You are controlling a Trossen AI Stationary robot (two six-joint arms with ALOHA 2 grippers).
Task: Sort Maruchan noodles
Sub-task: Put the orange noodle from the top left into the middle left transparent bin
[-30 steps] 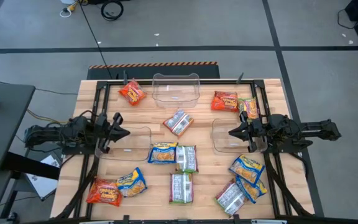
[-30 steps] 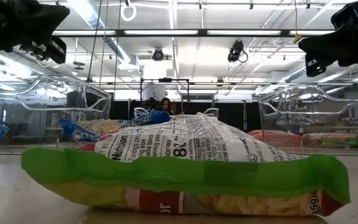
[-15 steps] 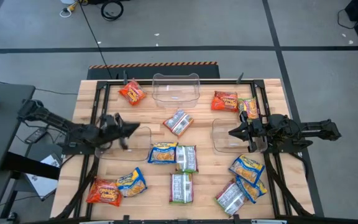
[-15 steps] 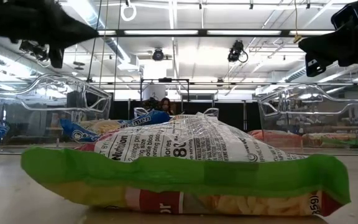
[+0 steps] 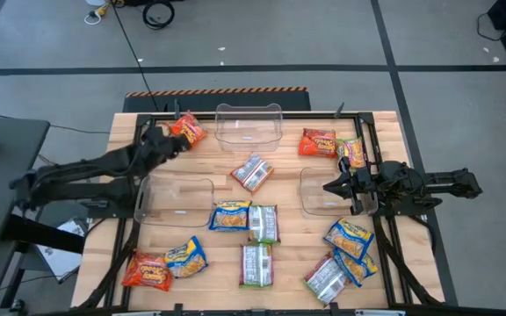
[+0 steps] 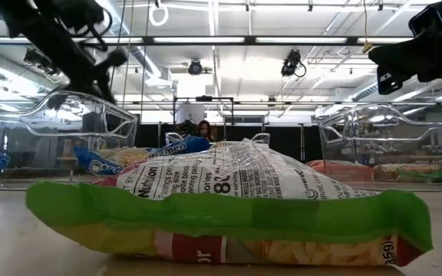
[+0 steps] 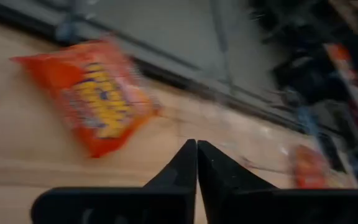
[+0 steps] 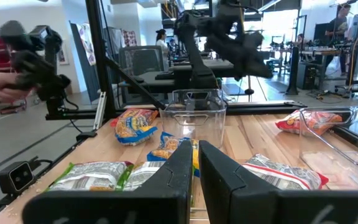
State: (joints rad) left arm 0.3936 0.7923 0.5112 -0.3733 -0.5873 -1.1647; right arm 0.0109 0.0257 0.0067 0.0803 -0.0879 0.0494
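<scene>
**Left arm at the far-left orange packet**

Left end effector (image 5: pixel 158 139), fingers together and empty, sits just beside the orange packet (image 5: pixel 187 130) at the worktop's (image 5: pixel 297 246) far left. Right end effector (image 5: pixel 330 187), narrow and empty, hangs over the right bin (image 5: pixel 323 191). Other packets lie scattered toward the near edge.

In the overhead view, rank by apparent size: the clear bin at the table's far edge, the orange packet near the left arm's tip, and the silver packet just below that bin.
1. Clear bin, clearly largest.
2. Orange packet and silver packet: they look about alike, so no ranking between them.
</scene>
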